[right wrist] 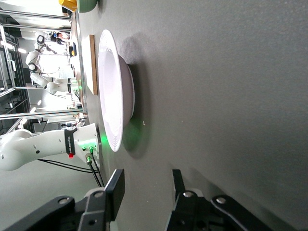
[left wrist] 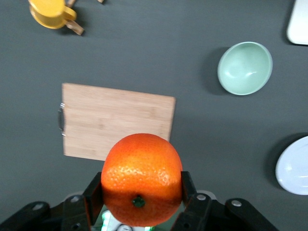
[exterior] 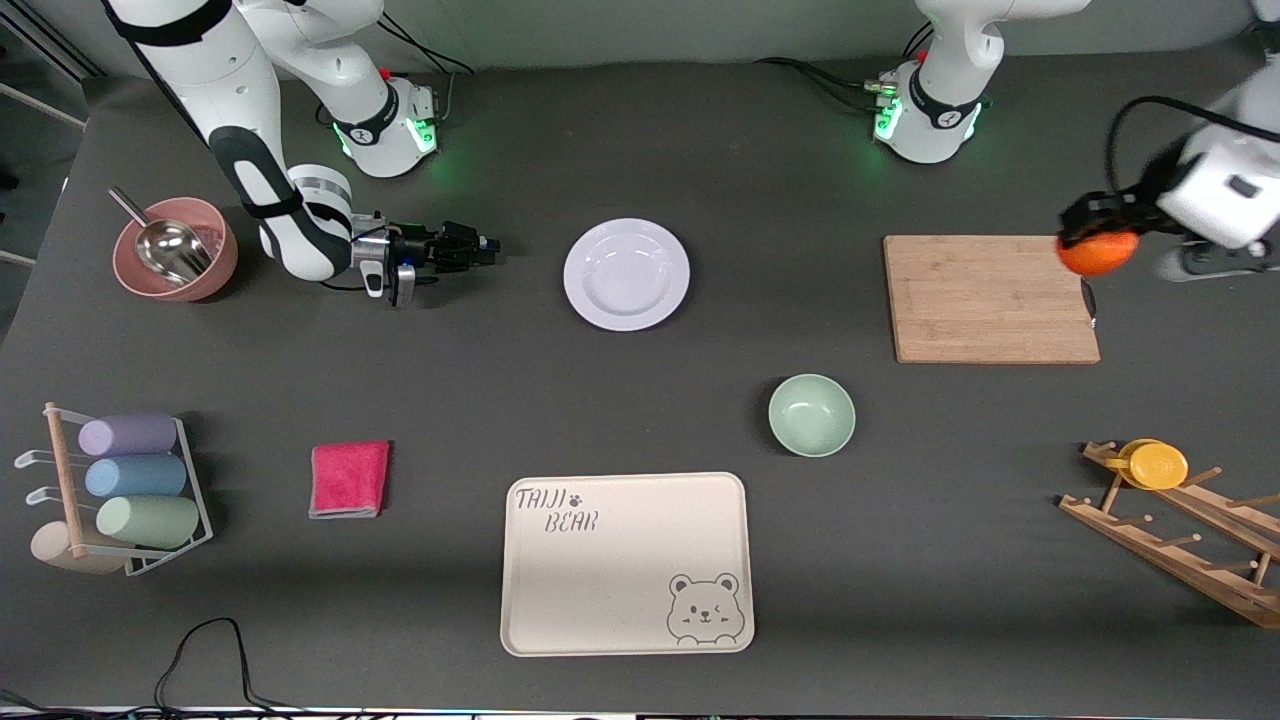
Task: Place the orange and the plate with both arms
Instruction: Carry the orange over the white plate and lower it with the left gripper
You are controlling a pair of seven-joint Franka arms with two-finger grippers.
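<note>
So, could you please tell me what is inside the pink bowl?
A metal scoop lies in the pink bowl, its handle poking over the rim. Whatever is beneath the scoop is covered.

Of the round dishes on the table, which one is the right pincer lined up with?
The plate: white, flat and wide-rimmed, level with the open right pincer. The pale-green bowl lies nearer the camera; the pink bowl, holding a scoop, sits beside the right arm.

Left claw (exterior: 1090,235) (gripping orange (exterior: 1100,254)) over cutting board (exterior: 992,298) edge; right claw (exterior: 487,246) beside plate (exterior: 627,273).
</note>
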